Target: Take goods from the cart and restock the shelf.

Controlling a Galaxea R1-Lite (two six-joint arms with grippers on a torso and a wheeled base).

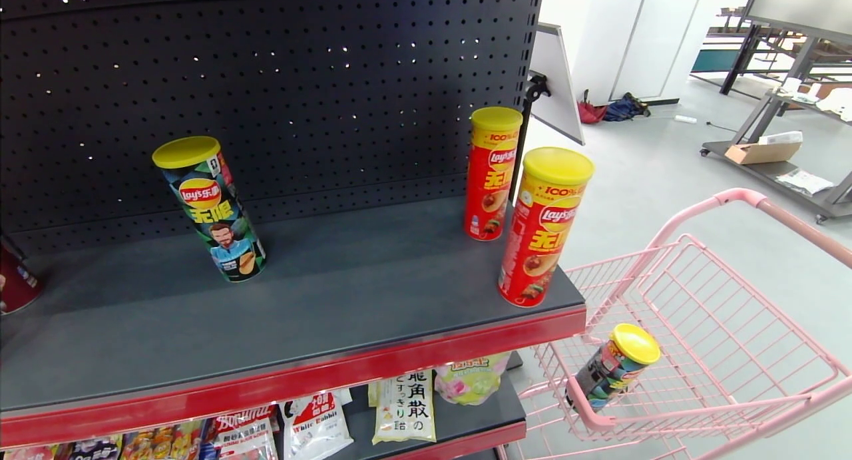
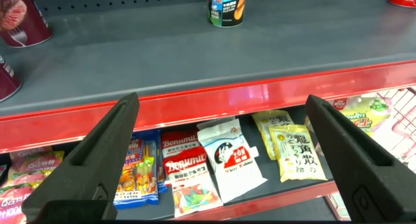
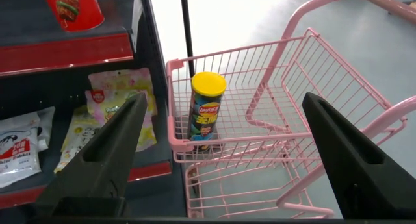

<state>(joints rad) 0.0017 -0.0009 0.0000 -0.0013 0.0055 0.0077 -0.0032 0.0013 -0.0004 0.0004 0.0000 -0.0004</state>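
A dark chip can with a yellow lid (image 1: 614, 365) (image 3: 206, 111) stands in the near-left corner of the pink wire cart (image 1: 725, 353) (image 3: 273, 74). On the grey shelf board (image 1: 313, 293) (image 2: 195, 52) stand a dark chip can (image 1: 210, 208) (image 2: 226, 6) toward the left and two red chip cans (image 1: 491, 172) (image 1: 544, 226) at the right end. My left gripper (image 2: 221, 165) is open in front of the shelf's red edge, nothing between its fingers (image 2: 91, 159). My right gripper (image 3: 224, 162) is open, back from the cart and facing the can in it.
Snack bags (image 1: 403, 407) (image 2: 224, 156) lie on the lower shelf. Red containers (image 2: 23, 19) stand at the shelf's far left. A black pegboard (image 1: 266, 80) backs the shelf. Grey floor and metal racks (image 1: 779, 114) lie beyond the cart.
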